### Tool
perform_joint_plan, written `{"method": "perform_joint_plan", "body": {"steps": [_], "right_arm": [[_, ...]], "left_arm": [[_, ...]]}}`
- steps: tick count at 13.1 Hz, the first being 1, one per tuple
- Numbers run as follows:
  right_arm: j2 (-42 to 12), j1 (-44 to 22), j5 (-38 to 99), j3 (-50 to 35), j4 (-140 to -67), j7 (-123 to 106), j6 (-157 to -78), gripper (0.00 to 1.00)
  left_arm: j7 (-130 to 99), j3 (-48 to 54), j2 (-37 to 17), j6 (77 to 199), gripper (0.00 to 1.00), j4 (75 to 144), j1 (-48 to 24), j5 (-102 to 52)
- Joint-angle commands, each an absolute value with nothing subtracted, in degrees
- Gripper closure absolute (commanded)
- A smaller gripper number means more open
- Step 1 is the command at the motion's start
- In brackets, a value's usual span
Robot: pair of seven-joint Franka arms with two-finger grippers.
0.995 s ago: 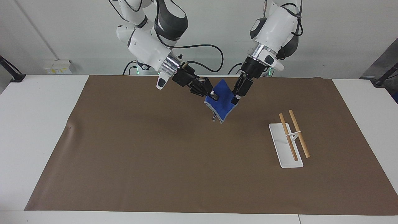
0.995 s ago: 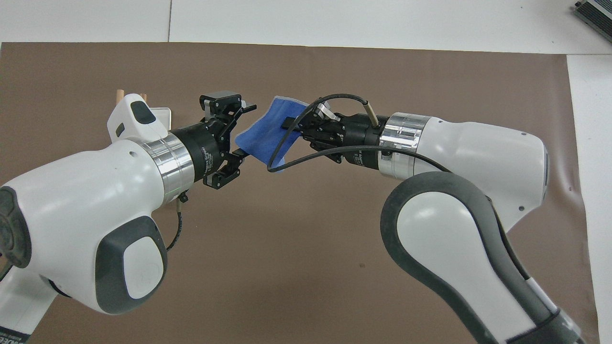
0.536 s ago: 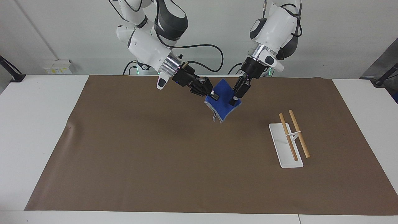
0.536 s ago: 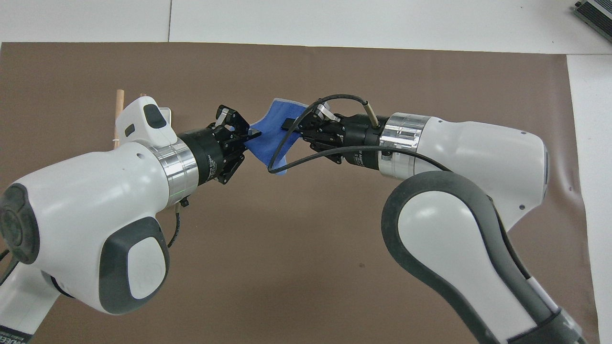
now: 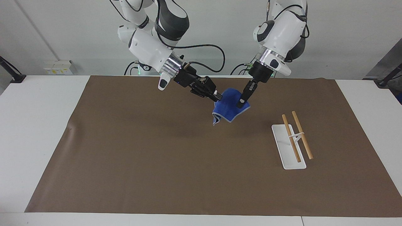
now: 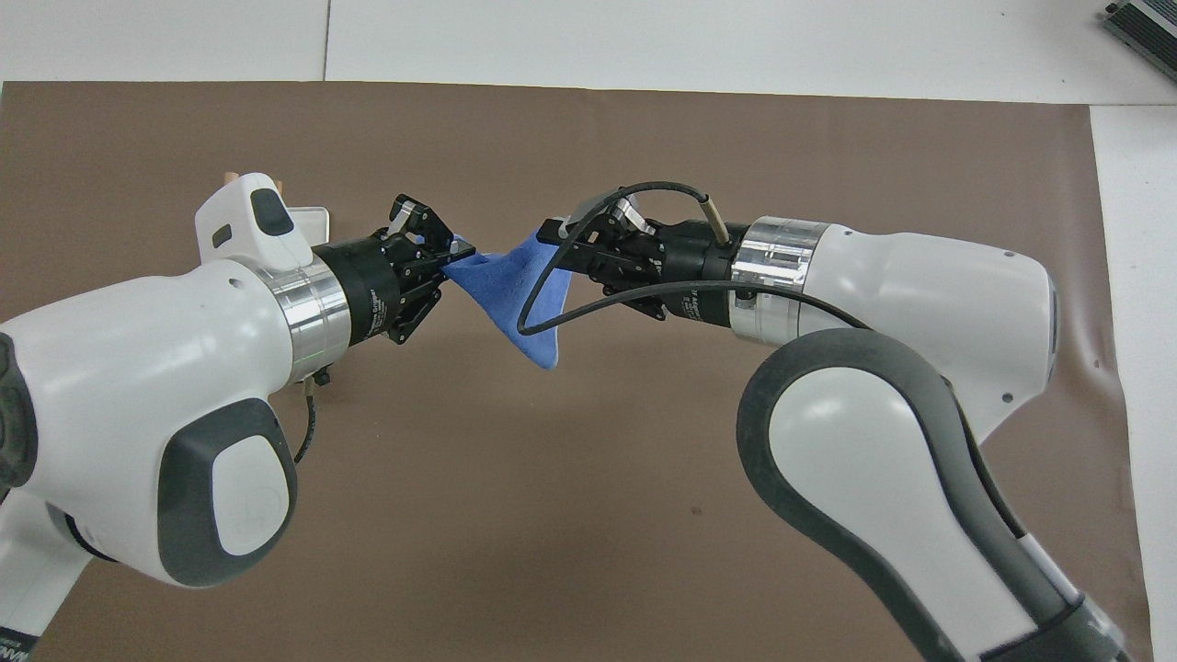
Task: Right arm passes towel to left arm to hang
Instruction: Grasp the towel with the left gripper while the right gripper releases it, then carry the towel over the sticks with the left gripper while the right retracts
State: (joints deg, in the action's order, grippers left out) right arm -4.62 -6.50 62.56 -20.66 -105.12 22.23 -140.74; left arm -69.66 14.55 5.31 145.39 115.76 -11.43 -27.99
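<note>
The blue towel [image 5: 229,108] hangs in the air over the brown mat, toward the robots' end of it. My left gripper [image 5: 241,103] is shut on one upper corner of the towel [image 6: 515,294], which sags down from that grip. My right gripper [image 5: 217,96] sits at the towel's other upper corner with its fingers parted, and the cloth edge still lies between them. In the overhead view the left gripper [image 6: 458,262] and the right gripper [image 6: 556,241] face each other with the towel stretched between them.
A white rack base [image 5: 287,157] with two wooden rods [image 5: 302,135] stands on the mat toward the left arm's end. The left wrist mostly hides the rack [image 6: 313,219] from above. The brown mat [image 5: 157,157] covers most of the white table.
The left gripper closed on the towel's corner and pulled slightly toward its own end. The right gripper's fingers have parted, and the towel has slumped from a flat sheet into a drooping fold.
</note>
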Motion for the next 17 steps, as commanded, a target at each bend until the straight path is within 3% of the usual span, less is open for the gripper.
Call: {"method": "perform_joint_plan", "body": {"steps": [1,4,7,10,17], "right_arm": [[-3.3,-5.6,60.8,-20.7,-105.6,23.6,-139.6,0.0],[-0.4,-4.3,55.3,-20.7,-107.9,23.5,-138.8,0.0],[3.5,1.9,49.2,-20.6,-109.5,23.4,-127.0,0.0],[6.1,6.0,31.1,-20.5,-109.2,23.2,-118.1,0.0],[6.6,10.2,17.3,-20.4,-108.2,22.1,-110.5,0.0]], "left_arm": [[-68.3,14.2,6.2,144.5,1.0,117.5,-10.7,-29.1],[-65.5,13.4,5.9,145.1,1.0,121.9,-10.4,-28.9],[-59.2,9.4,5.2,148.3,1.0,125.4,-9.8,-28.9],[-53.5,1.6,4.7,148.5,1.0,125.2,-9.7,-28.9],[-45.4,-9.0,2.8,156.4,1.0,124.3,-9.2,-29.1]]}}
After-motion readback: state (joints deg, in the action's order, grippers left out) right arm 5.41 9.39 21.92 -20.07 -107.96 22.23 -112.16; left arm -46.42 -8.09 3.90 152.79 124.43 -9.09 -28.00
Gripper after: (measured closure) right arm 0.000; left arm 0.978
